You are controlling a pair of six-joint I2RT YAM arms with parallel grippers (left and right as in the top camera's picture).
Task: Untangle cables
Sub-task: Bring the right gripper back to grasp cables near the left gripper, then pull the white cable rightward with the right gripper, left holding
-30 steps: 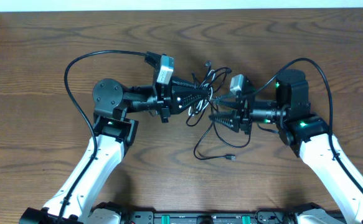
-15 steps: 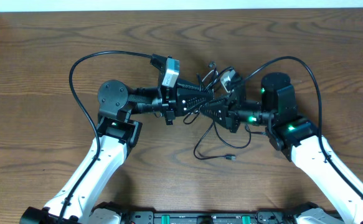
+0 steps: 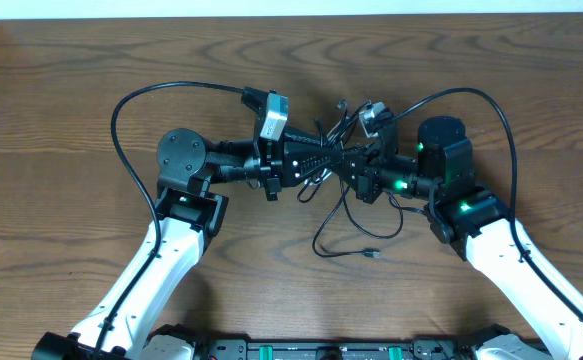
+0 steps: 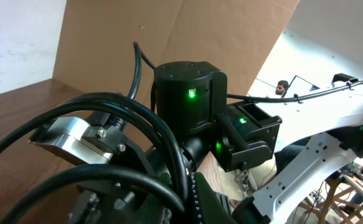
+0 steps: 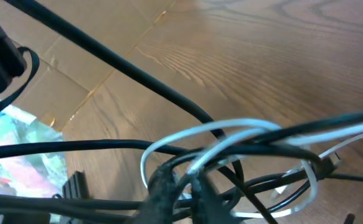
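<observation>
Overhead, left gripper (image 3: 339, 160) and right gripper (image 3: 357, 174) crowd the cables (image 5: 243, 144). Right jaws pinch the knot; left, cannot tell. A hard pull apart could cinch it tighter.

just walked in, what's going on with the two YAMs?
Both arms are working a tangle of thin cables mid-table. The left end effector comes in from the left and the right end effector from the right, tips nearly meeting in the bundle. Whether either is clamped is unclear. The right wrist view shows a white cable looped through black cables, not yet separated. One plug end lies on the table.
</observation>
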